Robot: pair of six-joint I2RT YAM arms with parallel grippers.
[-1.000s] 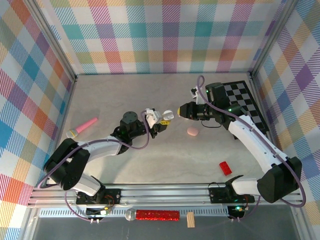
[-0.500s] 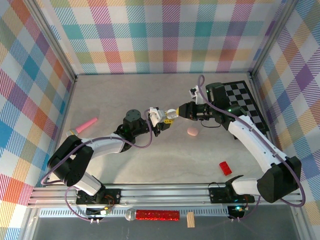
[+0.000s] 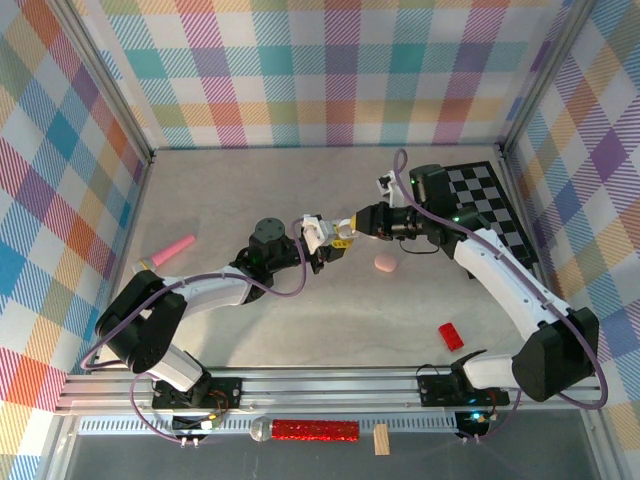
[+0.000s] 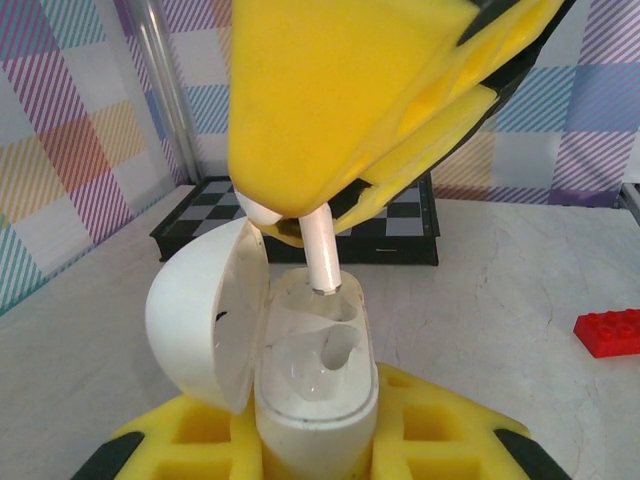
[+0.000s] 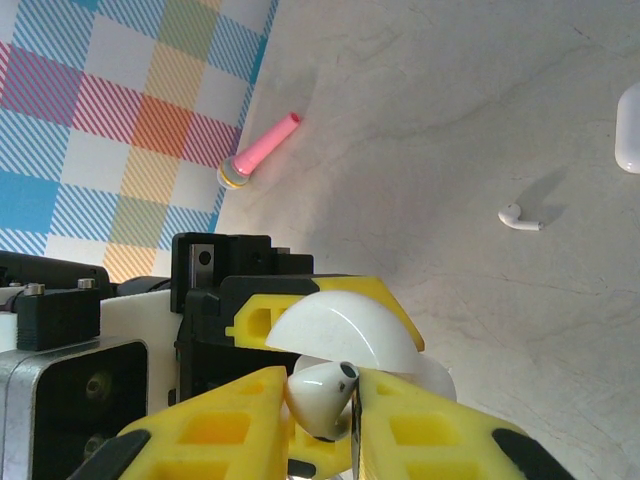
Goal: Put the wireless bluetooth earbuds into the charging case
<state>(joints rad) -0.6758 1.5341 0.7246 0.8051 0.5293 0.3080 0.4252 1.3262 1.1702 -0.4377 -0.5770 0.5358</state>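
My left gripper is shut on the white charging case, holding it upright with its lid swung open to the left. From above, my right gripper is shut on a white earbud. The earbud's stem points down, its tip at the rim of the case's far socket. In the top view the two grippers meet mid-table, the left gripper with the case and the right gripper just beyond it. A second white earbud lies loose on the table.
A pink case lies just right of the grippers. A red block sits near the front right and a pink cone-shaped object at the left. A checkerboard lies at the back right. A pale rounded object shows at the right wrist view's edge.
The two grippers have closed the gap between them. The left gripper brought the open case right until it reached the earbud's stem; the right gripper barely moved.
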